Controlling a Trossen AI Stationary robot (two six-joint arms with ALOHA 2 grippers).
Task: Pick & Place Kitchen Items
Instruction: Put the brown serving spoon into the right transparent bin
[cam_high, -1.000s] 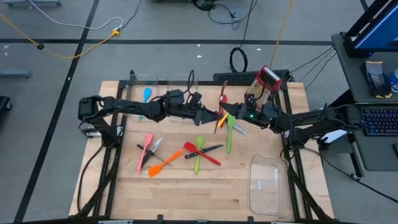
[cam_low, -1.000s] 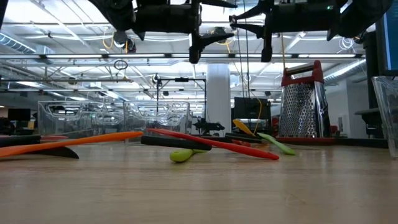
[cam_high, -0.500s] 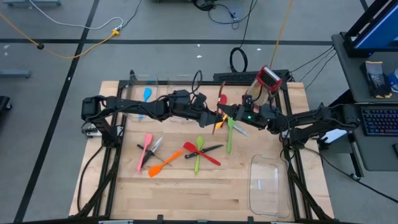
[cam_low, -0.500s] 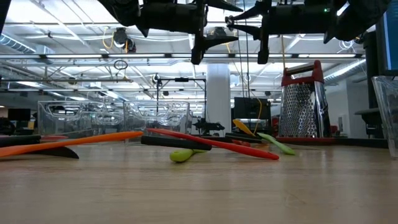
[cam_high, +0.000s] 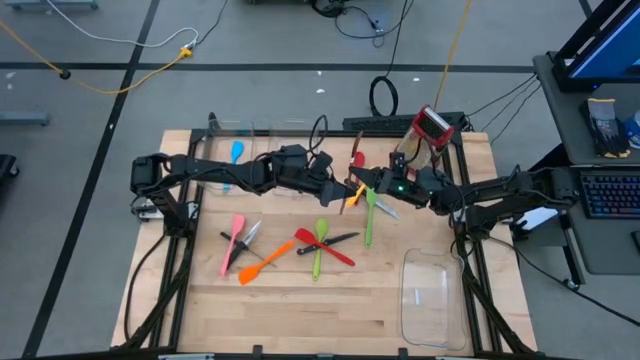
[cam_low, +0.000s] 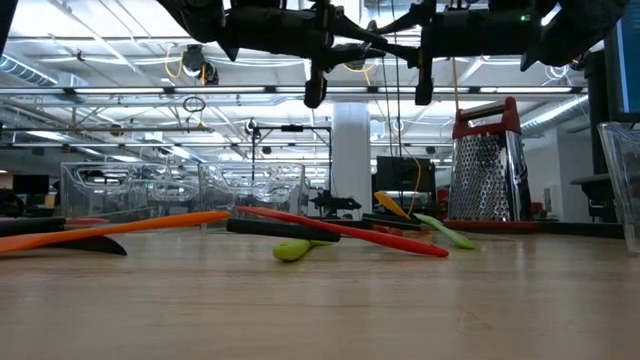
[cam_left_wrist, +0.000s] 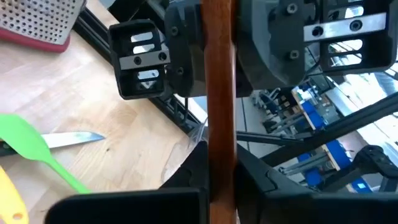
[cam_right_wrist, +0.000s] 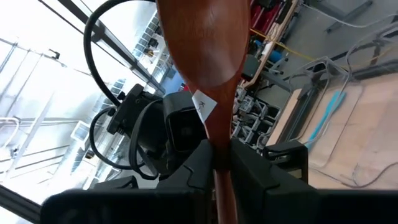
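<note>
A brown wooden spoon (cam_high: 352, 190) hangs in the air above the table's middle, between my two arms. My left gripper (cam_left_wrist: 219, 186) reaches in from the table's left and is shut on its handle. My right gripper (cam_right_wrist: 221, 168) reaches in from the right and is shut on the stem under the bowl (cam_right_wrist: 202, 56). The other kitchen items lie flat on the wood: a pink utensil (cam_high: 232, 243), an orange one (cam_high: 262, 266), a red one (cam_high: 325, 247), two green ones (cam_high: 320, 250) (cam_high: 369, 215) and a black-handled knife (cam_high: 340, 240). My left gripper pinches the spoon's handle (cam_left_wrist: 219, 155) between its two fingers, coming from the table's left. The handle runs on past the fingers toward the other gripper. The spoon is lifted clear of the table. My right gripper pinches the spoon's thin stem just under the bowl (cam_right_wrist: 219, 134) between its two fingers, coming from the table's right. The bowl stands out beyond the fingers. The spoon touches nothing below.
A red-and-silver grater (cam_high: 430, 130) stands at the far right. One clear bin (cam_high: 430, 295) sits at the near right. Another clear bin (cam_high: 255, 140) at the far left holds a blue utensil (cam_high: 236, 152). Bare wood lies along the near edge.
My left gripper has moved a little toward the table's right, up to the spoon, and has shut on its handle. The spoon has stayed in the air in my right gripper's hold.
</note>
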